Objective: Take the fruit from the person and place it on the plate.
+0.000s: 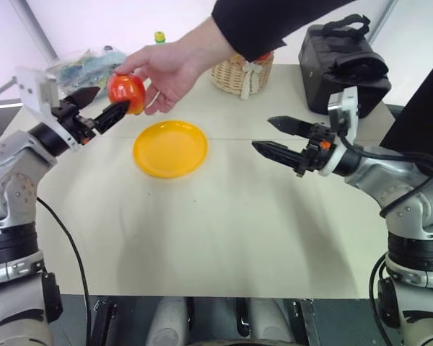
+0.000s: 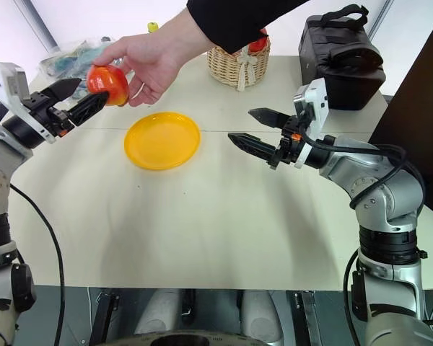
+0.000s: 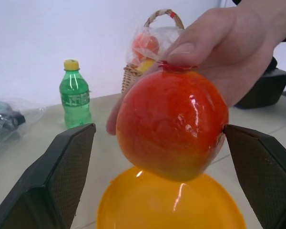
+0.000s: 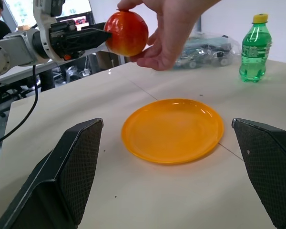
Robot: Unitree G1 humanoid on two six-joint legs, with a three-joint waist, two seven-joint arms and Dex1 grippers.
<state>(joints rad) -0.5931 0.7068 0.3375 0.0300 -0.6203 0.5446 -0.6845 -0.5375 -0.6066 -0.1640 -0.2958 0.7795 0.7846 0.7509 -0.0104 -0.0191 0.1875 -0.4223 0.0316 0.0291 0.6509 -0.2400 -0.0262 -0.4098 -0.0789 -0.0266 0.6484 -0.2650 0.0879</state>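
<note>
We see a pale beige surface (image 1: 224, 238) from above, with our two arms reaching in from either side. A person's hand (image 1: 169, 68), coming from a black sleeve (image 1: 274, 25) at the far side, holds the apple (image 1: 126, 90) in the air above the far left part of the surface. Our left claw (image 1: 97, 108) is spread wide, one finger on each side of the apple; from the wrist camera one finger seems to touch the apple's skin, and the other stands apart from it. The person's fingers grip the apple from above and behind.

The yellow plate (image 1: 170, 148) lies flat, just beside and below the apple, toward the middle of the surface. It is bare, with open surface all round its rim. Our right claw (image 1: 278, 137) hovers well to the right of the plate, fingers spread wide and holding nothing, pointing toward the plate.

The near half of the surface is open, giving free room between the plate and the near edge. The far edge is more crowded: a wicker basket (image 1: 242, 72) with wrapped fruit stands behind the plate, a black bag (image 1: 346, 68) sits at the far right corner, and a green bottle (image 4: 252, 50) and a clear plastic bag (image 1: 86, 65) of items lie at the far left. Behind the surface is a plain white wall (image 3: 62, 28).
</note>
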